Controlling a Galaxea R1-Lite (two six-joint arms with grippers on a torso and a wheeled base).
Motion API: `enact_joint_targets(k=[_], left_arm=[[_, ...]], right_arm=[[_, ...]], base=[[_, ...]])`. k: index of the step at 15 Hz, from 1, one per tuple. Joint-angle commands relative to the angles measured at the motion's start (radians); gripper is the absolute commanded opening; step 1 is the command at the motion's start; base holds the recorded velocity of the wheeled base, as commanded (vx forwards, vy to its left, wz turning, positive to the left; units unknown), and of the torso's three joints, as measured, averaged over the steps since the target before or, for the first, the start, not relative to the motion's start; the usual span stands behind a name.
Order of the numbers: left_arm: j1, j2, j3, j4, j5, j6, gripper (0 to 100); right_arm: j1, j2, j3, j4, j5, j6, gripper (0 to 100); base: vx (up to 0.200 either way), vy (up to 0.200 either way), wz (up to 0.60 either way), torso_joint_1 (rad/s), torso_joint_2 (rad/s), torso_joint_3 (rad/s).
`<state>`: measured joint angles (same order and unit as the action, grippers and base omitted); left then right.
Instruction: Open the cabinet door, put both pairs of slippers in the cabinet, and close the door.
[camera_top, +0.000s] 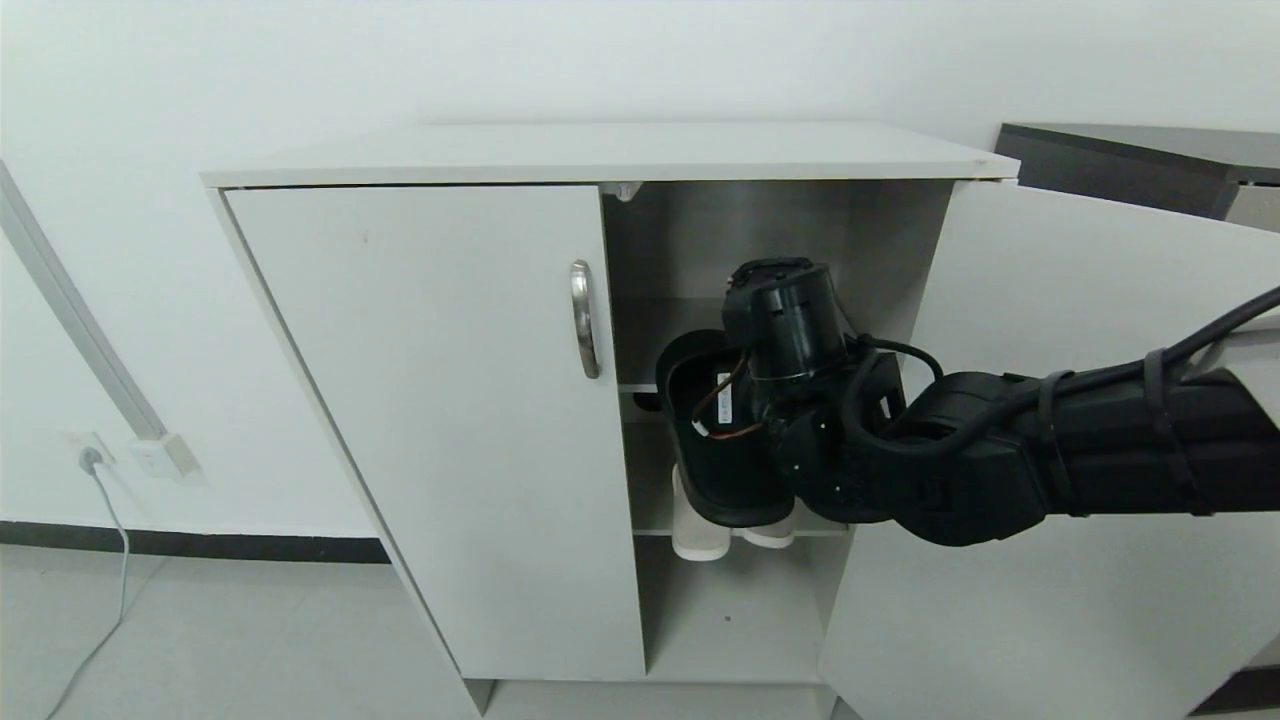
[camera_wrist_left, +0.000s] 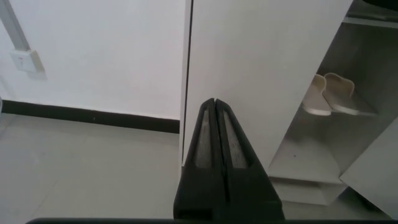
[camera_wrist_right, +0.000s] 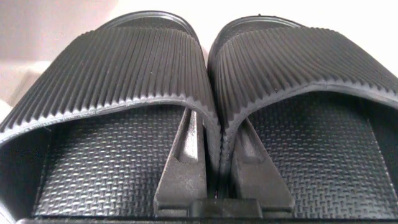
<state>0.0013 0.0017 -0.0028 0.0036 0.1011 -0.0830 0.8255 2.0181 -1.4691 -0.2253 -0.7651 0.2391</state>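
Note:
The white cabinet stands with its right door swung open and its left door shut. My right gripper is inside the opening, shut on the black slippers, pinching the two straps together with one finger inside each slipper. The black pair hangs at the height of the upper shelf. Below it the white slippers lie on the lower shelf, heels sticking out over its edge. My left gripper is shut and empty, low in front of the closed left door.
A silver handle runs down the left door's edge. A wall socket with a cable sits at the left, above grey floor. A dark desk stands behind the open door on the right.

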Motion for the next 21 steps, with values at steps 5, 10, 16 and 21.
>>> enact_joint_targets(k=[5, 10, 16, 21], left_arm=[[0.0, 0.0, 0.0, -0.001, 0.0, -0.003, 0], [0.0, 0.0, 0.001, -0.001, 0.0, -0.001, 0], [0.0, 0.0, 0.001, -0.001, 0.0, -0.003, 0], [0.0, 0.0, 0.001, -0.001, 0.002, -0.004, 0]], right_arm=[[0.015, 0.013, -0.003, 0.0, 0.0, 0.003, 0], [0.012, 0.036, -0.016, 0.003, 0.004, 0.005, 0], [-0.045, 0.165, -0.194, 0.043, 0.01, 0.003, 0], [-0.08, 0.228, -0.373, 0.173, 0.013, 0.005, 0]], base=[[0.12, 0.0, 0.0, 0.002, 0.0, 0.005], [0.0, 0.0, 0.0, 0.0, 0.0, 0.0], [0.0, 0.0, 0.0, 0.0, 0.0, 0.0], [0.0, 0.0, 0.0, 0.0, 0.0, 0.0]])
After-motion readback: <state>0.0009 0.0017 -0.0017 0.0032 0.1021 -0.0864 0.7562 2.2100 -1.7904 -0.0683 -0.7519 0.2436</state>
